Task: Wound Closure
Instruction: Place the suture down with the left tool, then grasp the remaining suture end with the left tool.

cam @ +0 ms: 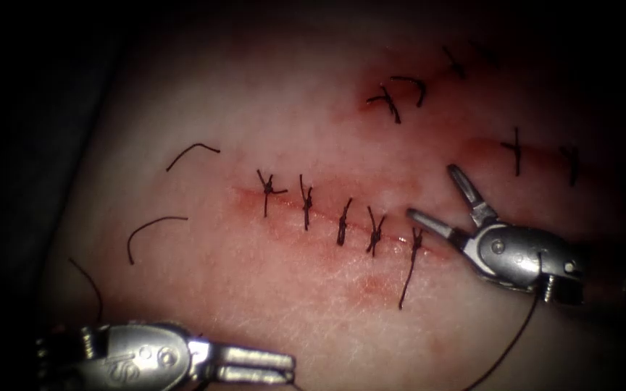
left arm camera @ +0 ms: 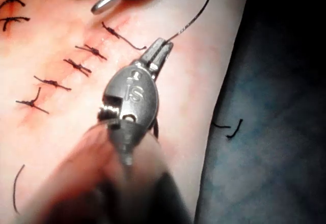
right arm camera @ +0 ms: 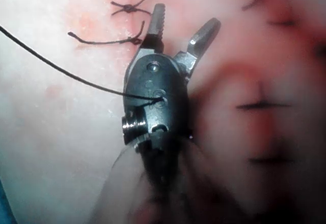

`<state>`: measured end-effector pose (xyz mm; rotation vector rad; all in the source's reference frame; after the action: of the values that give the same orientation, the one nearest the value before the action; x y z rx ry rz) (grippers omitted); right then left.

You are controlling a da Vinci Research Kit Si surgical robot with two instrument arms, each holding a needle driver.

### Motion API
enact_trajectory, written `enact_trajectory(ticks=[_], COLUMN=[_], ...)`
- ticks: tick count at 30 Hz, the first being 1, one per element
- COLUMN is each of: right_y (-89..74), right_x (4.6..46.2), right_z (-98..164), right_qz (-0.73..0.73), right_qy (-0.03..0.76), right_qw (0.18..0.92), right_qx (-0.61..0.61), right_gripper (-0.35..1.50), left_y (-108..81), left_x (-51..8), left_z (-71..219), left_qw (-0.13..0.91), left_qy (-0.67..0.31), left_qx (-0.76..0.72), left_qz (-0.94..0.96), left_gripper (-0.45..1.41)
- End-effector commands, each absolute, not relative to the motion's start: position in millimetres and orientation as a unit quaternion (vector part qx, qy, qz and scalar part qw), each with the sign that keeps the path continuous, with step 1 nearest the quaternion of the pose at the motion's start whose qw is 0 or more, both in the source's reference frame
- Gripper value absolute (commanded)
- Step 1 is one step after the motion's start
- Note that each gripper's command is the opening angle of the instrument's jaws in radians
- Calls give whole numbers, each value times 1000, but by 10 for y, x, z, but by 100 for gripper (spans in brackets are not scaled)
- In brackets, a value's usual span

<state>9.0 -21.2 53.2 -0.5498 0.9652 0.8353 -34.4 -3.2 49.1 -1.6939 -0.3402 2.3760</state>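
The tissue (cam: 240, 289) has a cut (cam: 327, 210) closed by several knotted stitches. The rightmost stitch (cam: 414, 242) trails a long tail down and to the left. My right tool (cam: 431, 190) hovers at the cut's right end with its jaws wide open and nothing between them; the right wrist view shows the spread jaws (right arm camera: 186, 16) beside that stitch (right arm camera: 135, 40). My left tool (cam: 288, 368) lies low on the near tissue, left of the cut's right end, shut on the thread (cam: 516, 333). The thread leaves its tips (left arm camera: 163, 43) and runs up over the right tool's wrist (right arm camera: 162, 100).
Loose cut thread pieces (cam: 193, 148) (cam: 150, 228) lie on the tissue left of the cut. Two more stitched cuts (cam: 400, 94) (cam: 537, 156) sit at the upper right. Red fluid stains the tissue around the cut. Dark cloth (left arm camera: 275, 132) borders the tissue.
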Motion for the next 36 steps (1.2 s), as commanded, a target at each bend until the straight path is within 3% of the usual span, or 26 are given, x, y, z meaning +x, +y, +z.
enact_trajectory(ticks=[1, 7, 8, 9, 12, 13, 14, 17, 19, 22, 25, 28, 30, 32, 33, 36], right_y=[-198, -191, -191, -191, -188, -186, -185, -178, -173, -170, -170, -173, -174, -175, -176, -182], right_x=[66, 28, 25, 21, 16, 14, 13, 9, 8, 7, 8, 10, 12, 14, 15, 20], right_z=[536, 533, 533, 533, 533, 532, 532, 529, 527, 523, 523, 523, 522, 522, 522, 522], right_qz=[383, 387, 387, 385, 382, 382, 381, 376, 375, 374, 372, 372, 372, 373, 373, 373], right_qy=[429, 426, 425, 424, 420, 420, 417, 412, 410, 408, 407, 407, 407, 406, 406, 405], right_qw=[774, 768, 768, 770, 773, 773, 775, 779, 780, 782, 783, 782, 782, 782, 782, 781], right_qx=[-264, -281, -281, -282, -284, -283, -284, -287, -287, -286, -287, -289, -290, -291, -291, -295], right_gripper=[105, 101, 101, 101, 101, 101, 101, 101, 101, 98, 96, 91, 89, 89, 89, 93], left_y=[-29, -20, -22, -31, -48, -53, -61, -85, -93, -96, -92, -50, -34, -18, -12, -1], left_x=[-362, -397, -400, -402, -397, -394, -390, -373, -364, -337, -323, -324, -327, -337, -343, -371], left_z=[518, 578, 583, 596, 613, 618, 624, 641, 647, 649, 635, 604, 595, 588, 586, 590], left_qw=[67, 10, 3, -14, -40, -50, -60, -73, -78, -75, -73, -19, 7, 39, 53, 67], left_qy=[-133, -148, -154, -166, -203, -215, -235, -279, -292, -322, -332, -307, -291, -272, -261, -205], left_qx=[-574, -525, -519, -504, -470, -458, -442, -396, -381, -362, -362, -428, -453, -471, -474, -484], left_qz=[805, 838, 841, 847, 858, 861, 864, 872, 874, 872, 868, 850, 843, 838, 839, 848], left_gripper=[-45, -45, -21, -11, 0, 15, 17, 59, 71, 120, 128, 120, 101, 47, 32, 27])
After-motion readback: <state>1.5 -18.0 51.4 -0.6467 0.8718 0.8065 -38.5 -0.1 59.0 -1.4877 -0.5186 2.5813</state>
